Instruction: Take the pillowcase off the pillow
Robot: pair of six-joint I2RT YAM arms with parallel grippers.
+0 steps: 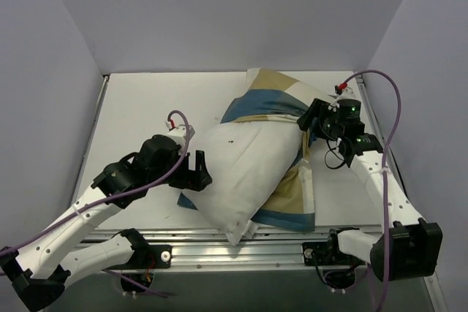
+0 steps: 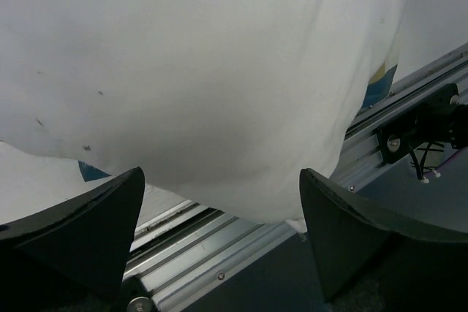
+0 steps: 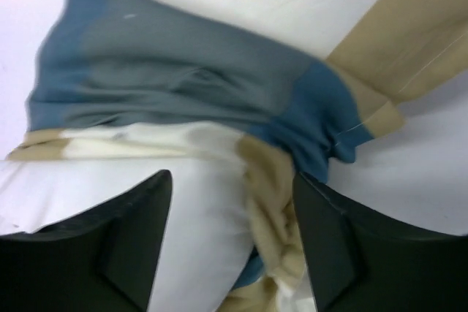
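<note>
White table (image 1: 139,107) between grey walls carries the pillow (image 1: 238,173), which lies slantwise with its near half bare. The pillowcase (image 1: 270,96) is bunched around the pillow's far end and trails under its right side. The left gripper (image 2: 219,180) gapes wide at the pillow's left flank, holding nothing. The right gripper (image 3: 232,180) stands partly open over gathered pillowcase fabric at the pillow's far right, not clamped.
</note>
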